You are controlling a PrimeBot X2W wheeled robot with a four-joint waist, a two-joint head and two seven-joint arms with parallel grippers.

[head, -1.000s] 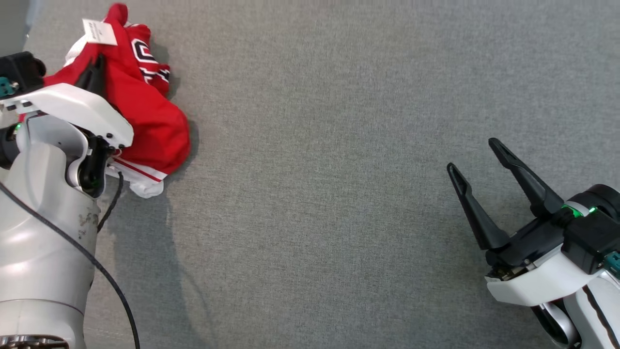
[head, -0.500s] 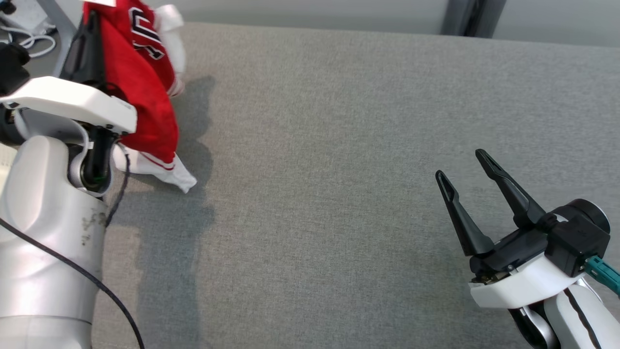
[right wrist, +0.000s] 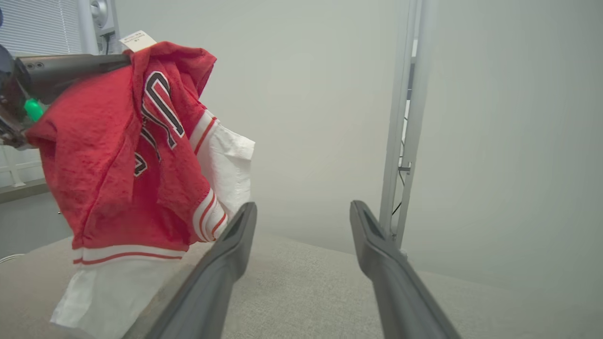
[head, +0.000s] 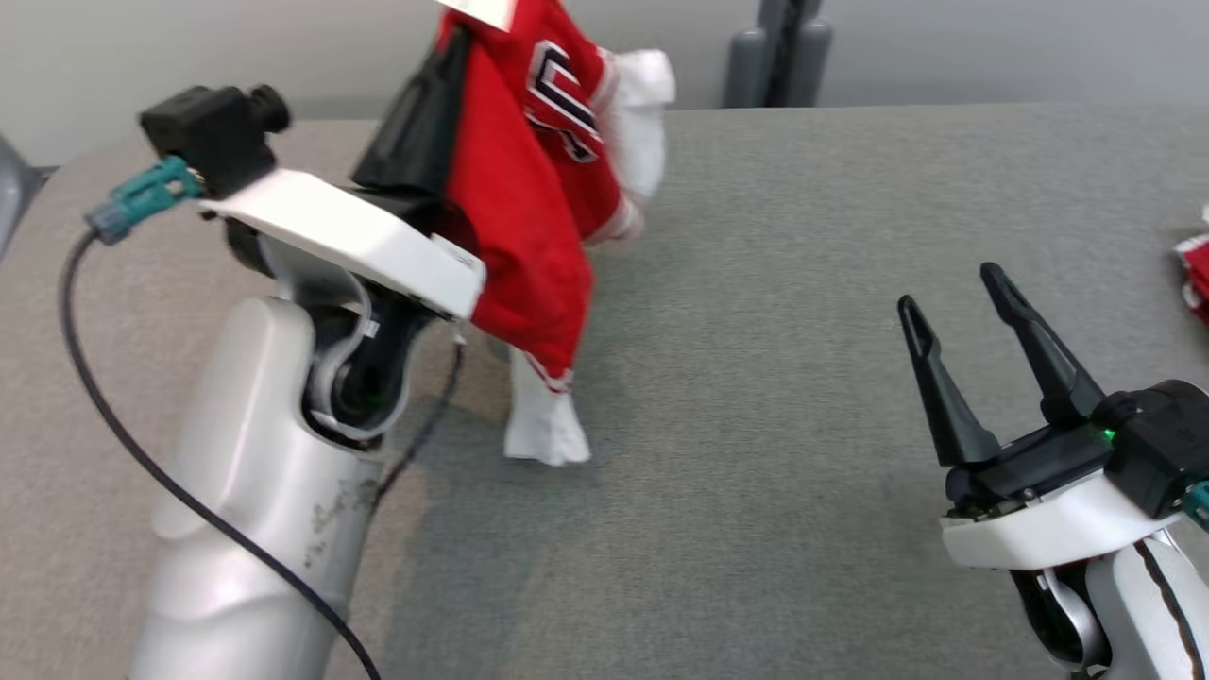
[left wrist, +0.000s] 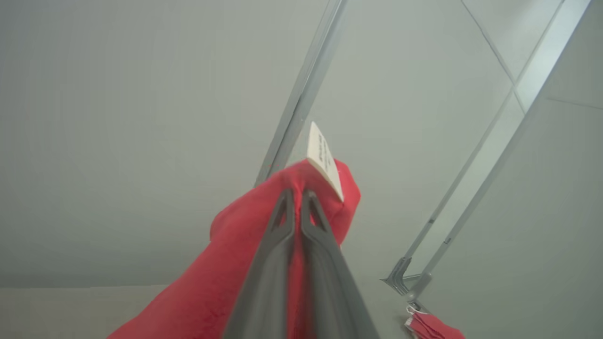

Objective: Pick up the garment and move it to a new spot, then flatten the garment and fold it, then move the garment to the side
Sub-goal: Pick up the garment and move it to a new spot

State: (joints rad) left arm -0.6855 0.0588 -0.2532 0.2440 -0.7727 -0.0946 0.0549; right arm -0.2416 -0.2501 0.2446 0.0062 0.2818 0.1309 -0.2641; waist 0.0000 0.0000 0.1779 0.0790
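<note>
The garment [head: 529, 217], a red jersey with white sleeves and navy lettering, hangs bunched from my left gripper [head: 453, 47], which is shut on its top fold beside a small white tag [left wrist: 324, 157]. In the left wrist view the two fingers [left wrist: 296, 195] press together on red cloth. The lowest white sleeve [head: 543, 439] reaches down to the grey table [head: 803, 491]; I cannot tell whether it touches. My right gripper [head: 949, 291] is open and empty low at the right, well apart from the garment. In the right wrist view its fingers [right wrist: 304, 207] point past the hanging garment [right wrist: 118, 160].
Another red-and-white cloth [head: 1195, 274] lies at the table's right edge. A grey post [head: 779, 47] stands behind the far edge, and a metal frame upright [right wrist: 405, 117] rises beyond. A black cable [head: 123, 434] trails along my left arm.
My left gripper has lifted the garment off the table, so it now hangs instead of lying crumpled. The head camera has tilted up and turned. The right gripper stays open.
</note>
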